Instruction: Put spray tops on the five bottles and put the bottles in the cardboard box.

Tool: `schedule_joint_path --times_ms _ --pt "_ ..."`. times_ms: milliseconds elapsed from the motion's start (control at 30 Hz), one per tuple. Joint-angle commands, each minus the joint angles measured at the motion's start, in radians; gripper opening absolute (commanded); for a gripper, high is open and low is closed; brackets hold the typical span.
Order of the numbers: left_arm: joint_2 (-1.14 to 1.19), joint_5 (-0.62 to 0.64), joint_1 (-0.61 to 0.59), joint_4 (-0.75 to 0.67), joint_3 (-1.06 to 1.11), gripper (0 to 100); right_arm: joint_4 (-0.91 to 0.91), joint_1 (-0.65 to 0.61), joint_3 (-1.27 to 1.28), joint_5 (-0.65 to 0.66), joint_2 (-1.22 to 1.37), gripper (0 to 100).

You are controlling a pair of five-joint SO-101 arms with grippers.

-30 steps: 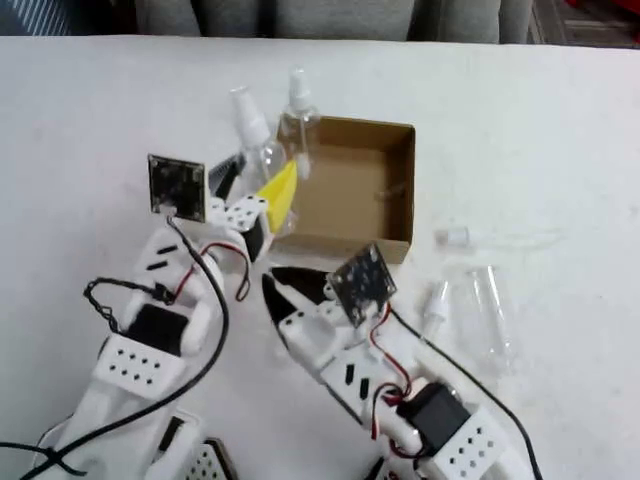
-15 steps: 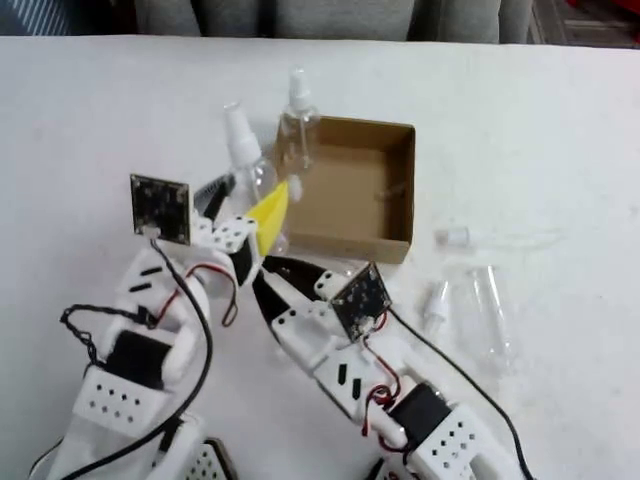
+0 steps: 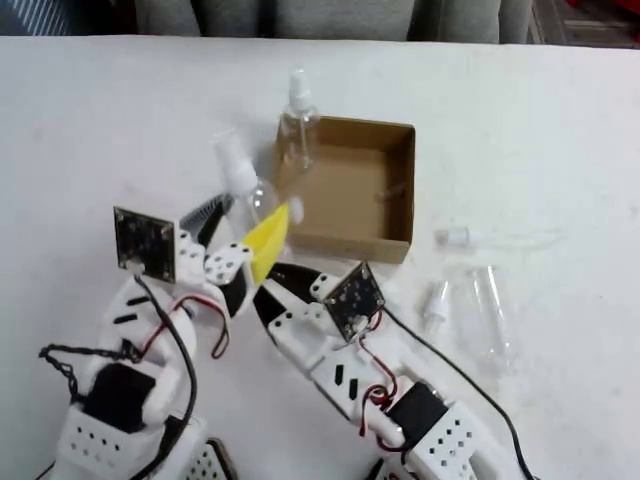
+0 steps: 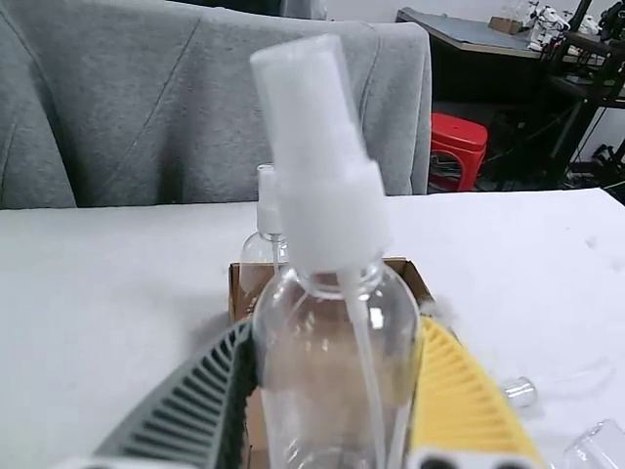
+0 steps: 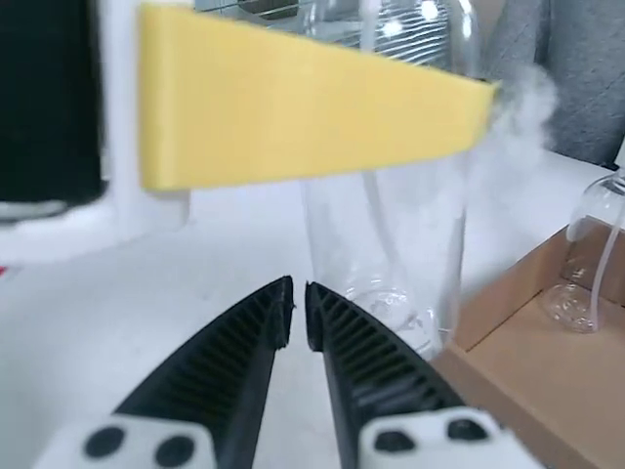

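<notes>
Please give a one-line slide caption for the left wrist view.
Left gripper holds a capped clear spray bottle; cardboard box and a second spray bottle stand behind.

Between the left jaws we find a bottle (image 4: pixel 337 362) with its spray top (image 4: pixel 317 156) on. Just beyond those jaws sits the cardboard box (image 3: pixel 400 190), with a second bottle (image 3: pixel 297 130) standing in it. The right jaws lie just short of the held bottle, beside the box. Well off to their right, more bottles (image 3: pixel 490 315) and loose tops (image 3: pixel 437 300) lie on the tabletop (image 3: pixel 100 100).
</notes>
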Motion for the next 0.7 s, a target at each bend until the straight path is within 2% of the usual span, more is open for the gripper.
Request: schedule_joint_path --times_ms 0,300,533,667 --pt "-0.064 0.015 0.035 0.058 -0.063 2 -0.025 0.038 -0.012 0.014 0.015 1.5" --pt "-0.085 0.014 0.035 0.046 -0.028 2 -0.016 0.045 -0.011 0.014 0.007 1.5" --pt "-0.084 0.008 -0.015 -0.296 0.181 2 0.114 0.054 -0.011 0.015 0.005 1.5" --pt "-0.064 0.008 -0.025 -0.382 0.209 2 0.157 0.139 -0.011 0.018 0.005 1.5"
